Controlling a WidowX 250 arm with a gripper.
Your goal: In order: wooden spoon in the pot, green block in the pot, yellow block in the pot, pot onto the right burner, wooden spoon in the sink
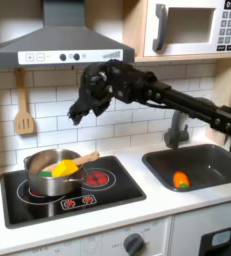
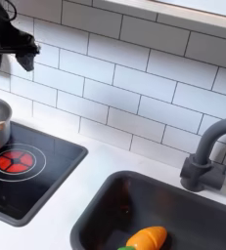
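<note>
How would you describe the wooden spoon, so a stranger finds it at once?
Look at the black cooktop at the first exterior view's lower left. On its left ring stands the steel pot. The wooden spoon leans out over its rim; unlike the spatula hanging on the wall, it lies in the pot.

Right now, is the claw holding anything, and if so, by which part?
Nothing is held. The claw hangs in the air above the pot, apart from it. The wooden spoon rests in the pot, untouched, its handle leaning over the rim.

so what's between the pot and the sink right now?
In the first exterior view, between the pot and the sink: the right burner, bare, then white countertop.
</note>
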